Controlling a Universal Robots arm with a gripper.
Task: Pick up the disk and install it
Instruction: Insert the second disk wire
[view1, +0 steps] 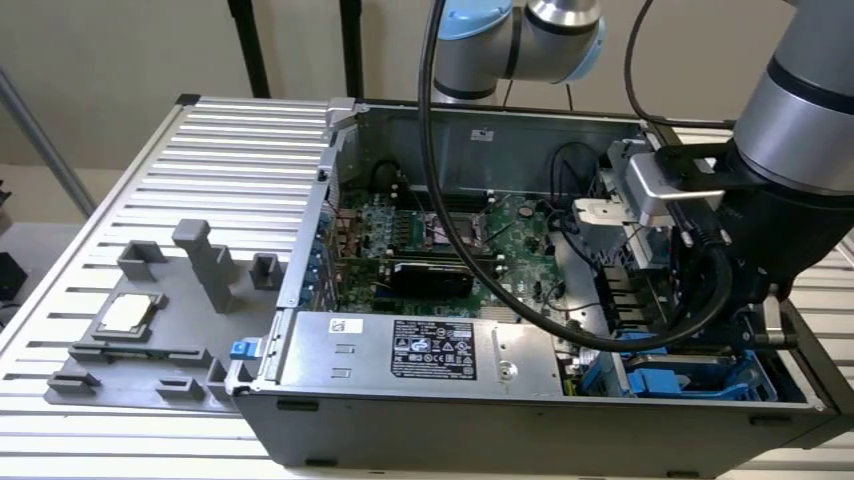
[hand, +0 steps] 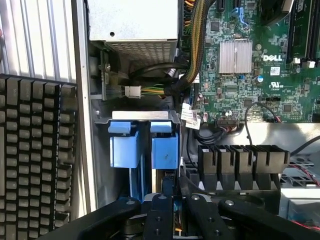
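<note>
Now the gripper hangs low over the open computer case, its fingers pinched on the disk, which stands on edge in the drive bay beside the power supply. Around it spreads a slatted metal table, a beige wall beyond.

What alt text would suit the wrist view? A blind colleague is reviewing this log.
The gripper hangs low over the blue drive bays inside an open computer case, gripping a thin upright edge between its fingers. A green circuit board and grey power supply lie beyond, a black keyboard outside.
</note>
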